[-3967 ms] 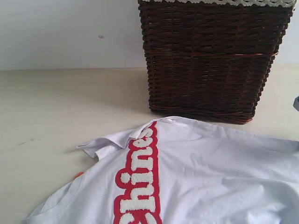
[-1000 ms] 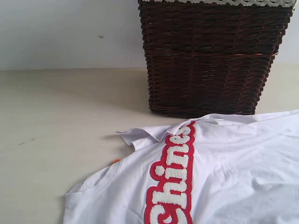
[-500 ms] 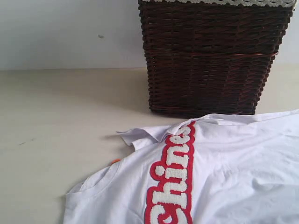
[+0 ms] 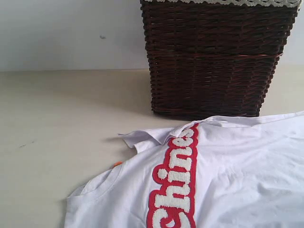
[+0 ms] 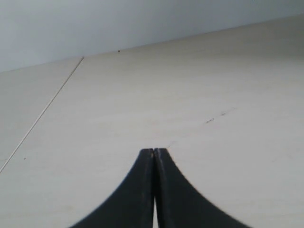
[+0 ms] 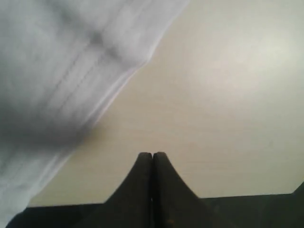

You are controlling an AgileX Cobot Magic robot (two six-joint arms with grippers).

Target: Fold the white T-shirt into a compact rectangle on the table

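Observation:
The white T-shirt (image 4: 237, 175) lies spread on the table (image 4: 61, 118) in the lower right of the exterior view, its red-outlined fuzzy letters (image 4: 175, 180) running up the chest and a bit of orange tag (image 4: 117, 164) at its left edge. One sleeve (image 4: 142, 137) is crumpled toward the basket. Neither gripper shows in the exterior view. My left gripper (image 5: 154, 151) is shut over bare table, holding nothing. My right gripper (image 6: 152, 154) is shut and empty too, with a blurred hem of the T-shirt (image 6: 61, 80) close beside it.
A dark brown wicker basket (image 4: 213, 57) with a lace rim stands at the back, right behind the shirt. A pale wall (image 4: 66, 33) closes the far side. A seam line (image 5: 42, 111) crosses the table in the left wrist view. The table's edge (image 6: 247, 194) shows near the right gripper.
Four seconds ago the shirt lay further left; it has since shifted right and toward the basket. Over the last second nothing has visibly moved.

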